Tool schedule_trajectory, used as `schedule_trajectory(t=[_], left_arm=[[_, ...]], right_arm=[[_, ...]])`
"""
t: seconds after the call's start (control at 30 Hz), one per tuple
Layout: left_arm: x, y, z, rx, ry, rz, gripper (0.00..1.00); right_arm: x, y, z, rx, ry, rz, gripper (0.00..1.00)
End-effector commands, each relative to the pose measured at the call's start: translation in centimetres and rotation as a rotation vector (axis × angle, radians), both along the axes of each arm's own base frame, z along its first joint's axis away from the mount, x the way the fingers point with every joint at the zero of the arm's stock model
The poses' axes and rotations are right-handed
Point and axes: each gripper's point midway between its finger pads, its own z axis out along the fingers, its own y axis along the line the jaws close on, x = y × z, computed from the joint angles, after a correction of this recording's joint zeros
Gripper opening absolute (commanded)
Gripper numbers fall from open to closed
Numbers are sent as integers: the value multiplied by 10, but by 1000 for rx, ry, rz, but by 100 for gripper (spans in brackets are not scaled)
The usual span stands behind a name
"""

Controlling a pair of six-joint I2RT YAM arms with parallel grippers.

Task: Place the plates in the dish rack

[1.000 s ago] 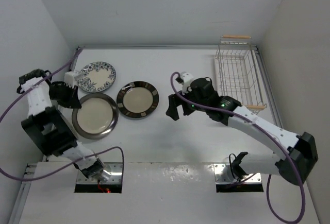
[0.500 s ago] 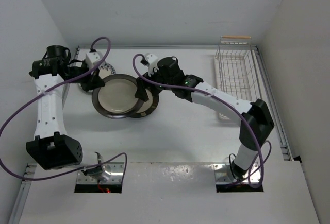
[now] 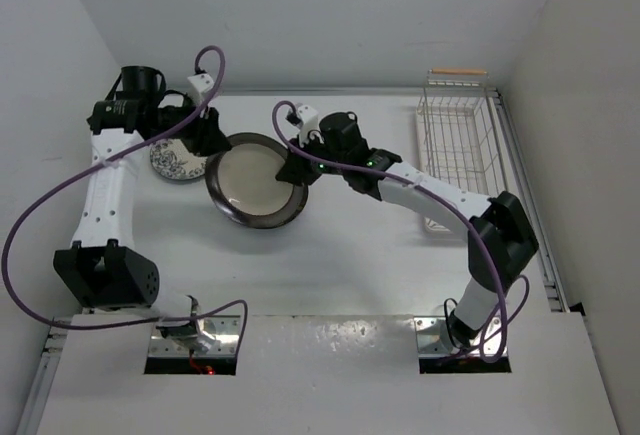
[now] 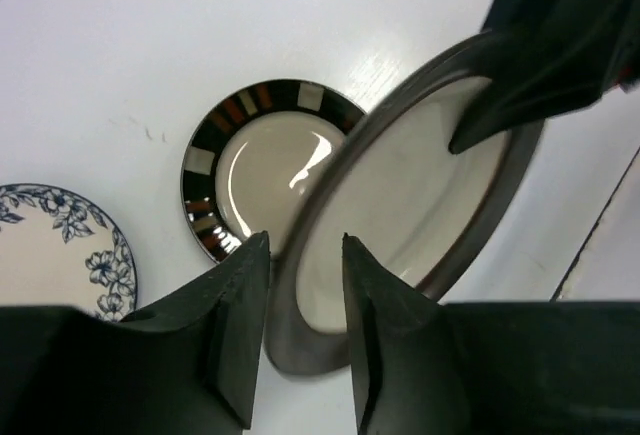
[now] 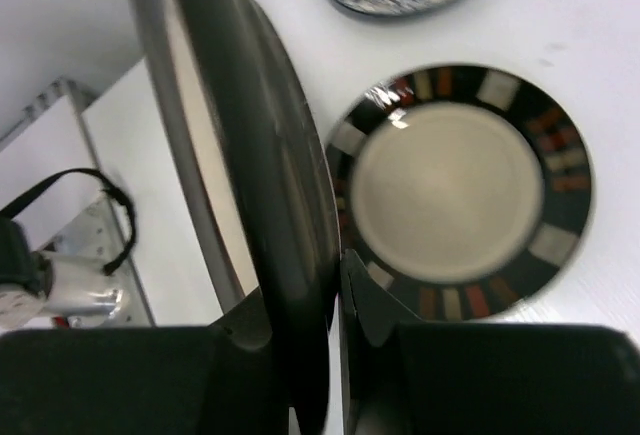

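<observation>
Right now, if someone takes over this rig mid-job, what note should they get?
Left gripper: letting go of the rim of the dark-rimmed plate.
Right gripper: shut on the same plate's opposite edge.
That plate is held tilted above the banded plate, which lies flat. The blue floral plate lies flat beside it.
The dish rack holds no plates.
Done: nothing loaded. Left: all three plates.

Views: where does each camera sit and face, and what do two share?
Top external: above, behind the arms, facing down on both and the dish rack.
Left wrist: on the left arm, facing past its jaws onto the held plate.
Right wrist: on the right arm, facing along that plate's rim between its jaws.
Wrists share the banded plate.
</observation>
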Motion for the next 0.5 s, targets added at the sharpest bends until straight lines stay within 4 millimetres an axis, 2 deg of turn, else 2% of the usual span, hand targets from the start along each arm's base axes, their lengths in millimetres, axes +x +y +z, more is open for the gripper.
schedule_trajectory(t=[0.0,0.07,0.1,0.13,0.17,0.23,0.27,0.33,0.4,0.43,0.47], left_arm=[[33,-9,22,-18,-9,135,41],[42,-9,14,-3,33,178,58],[48,-6,13,23,31,212,61],[52,-7,10,33,36,223,66],[60,0,10,52,36,278,68],[66,6,13,73,20,306,70],[67,7,12,80,19,314,71],[74,18,14,86,18,354,71],[78,26,10,91,32,385,71],[79,34,9,100,32,407,71],[79,35,9,106,31,415,71]], right_arm=[[30,-24,75,154,-127,-180,0],[42,-49,88,133,-153,-264,0],[50,-58,96,127,-174,-291,0],[53,-71,90,70,-161,-329,0],[64,-89,114,83,-205,-393,0],[78,-119,121,46,-225,-480,0],[88,-147,140,58,-258,-547,0],[91,-169,152,53,-281,-601,0],[103,-215,173,21,-330,-733,0],[104,-227,188,18,-366,-764,0],[114,-263,195,-11,-393,-872,0]])
